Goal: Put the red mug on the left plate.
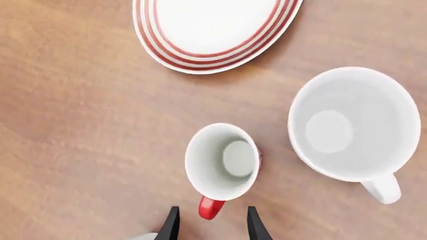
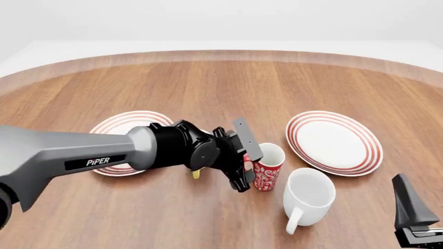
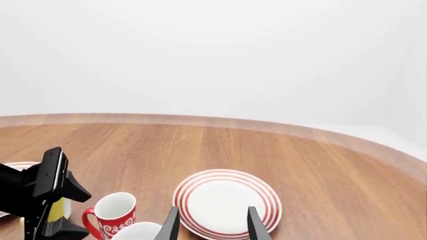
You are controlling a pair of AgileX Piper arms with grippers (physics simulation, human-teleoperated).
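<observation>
The red mug (image 1: 222, 162) stands upright on the table, white inside, its red handle (image 1: 210, 207) pointing back at my left gripper (image 1: 212, 227). That gripper is open, its two black fingertips on either side of the handle without touching it. In the front view the left gripper (image 2: 245, 168) sits just left of the red mug (image 2: 268, 168). The left plate (image 2: 116, 129) lies behind my left arm, partly hidden by it. My right gripper (image 3: 212, 227) is open and empty, low at the front right of the table (image 2: 413, 215).
A large white mug (image 2: 308, 194) stands close to the red mug's front right. The right plate (image 2: 333, 142) lies beyond it. A yellow mug (image 2: 196, 174) is almost hidden under my left arm. Bare wood table (image 2: 207, 83) stretches behind.
</observation>
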